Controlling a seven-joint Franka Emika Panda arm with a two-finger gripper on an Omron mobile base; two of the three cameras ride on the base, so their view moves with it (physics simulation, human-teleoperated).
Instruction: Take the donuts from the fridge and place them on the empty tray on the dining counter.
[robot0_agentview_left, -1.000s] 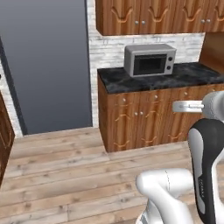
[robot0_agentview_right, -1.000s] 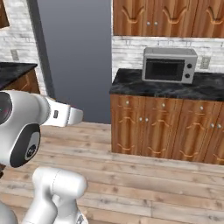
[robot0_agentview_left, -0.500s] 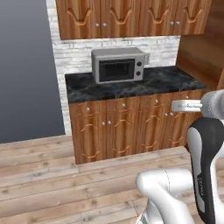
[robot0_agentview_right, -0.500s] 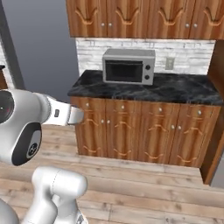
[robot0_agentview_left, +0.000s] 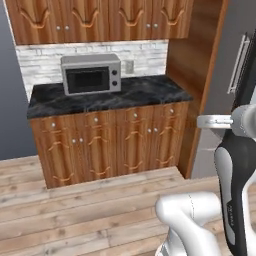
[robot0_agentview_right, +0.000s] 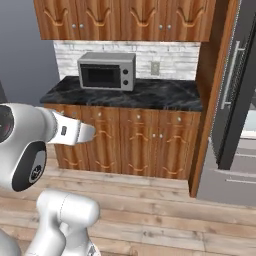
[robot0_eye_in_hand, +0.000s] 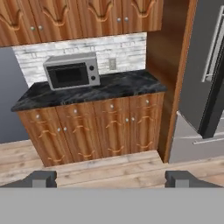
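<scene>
Hand view: your pincer (robot0_eye_in_hand: 109, 179) hangs wide apart (nothing held); the base has swung past the microwave (robot0_eye_in_hand: 71, 71), bringing the fridge (robot0_eye_in_hand: 205, 87) ahead to its right, door ajar.

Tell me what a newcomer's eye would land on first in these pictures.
First the silver microwave, sitting toward the left of a short black marble counter over brown wooden cabinets, with a white brick backsplash behind it. Next the tall grey fridge at the right edge, its door ajar. In the hand view, the gripper is open, holding nothing, pointed at the cabinets.
</scene>
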